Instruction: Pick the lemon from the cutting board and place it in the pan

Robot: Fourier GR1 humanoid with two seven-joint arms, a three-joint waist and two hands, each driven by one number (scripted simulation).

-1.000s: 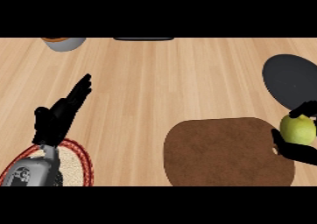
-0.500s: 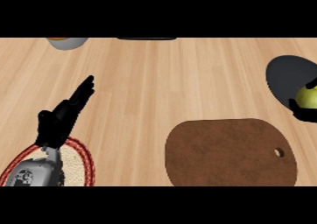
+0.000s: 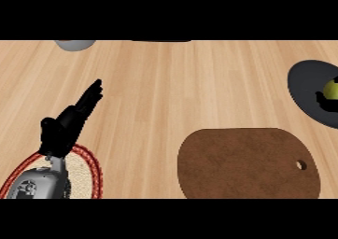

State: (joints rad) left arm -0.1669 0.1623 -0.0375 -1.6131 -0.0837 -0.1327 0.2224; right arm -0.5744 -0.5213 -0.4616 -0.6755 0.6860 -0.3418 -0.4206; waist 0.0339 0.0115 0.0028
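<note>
Okay, far left: my left forearm [image 3: 37,184], grey, comes in from the lower edge. It lies over a round woven mat with a red rim [image 3: 89,161]. My left hand [image 3: 61,130] sits above the mat's top edge, released, with fingers straight and pointing up and to the right across the bare wood. It holds nothing and touches nothing.

Top left, a grey bowl [image 3: 75,44] is cut off by the upper edge, well apart from the hand. The wooden counter [image 3: 172,84] fills the middle.

Right of centre, low, lies the brown cutting board [image 3: 248,163], rounded, with a small hole [image 3: 300,165] near its right side. Nothing lies on it.

Up and right of the board, apart from it, is the dark pan [image 3: 304,84], partly cut by the right edge. The lemon [image 3: 335,89], yellow-green, shows against the pan's dark inside at the frame's right edge, off the board.

My right hand [image 3: 325,101] is mostly out of frame. Its black fingers curl round the lemon's lower left and top, grasping it. Whether the lemon touches the pan's bottom or hangs above it, I can't tell from this angle.
</note>
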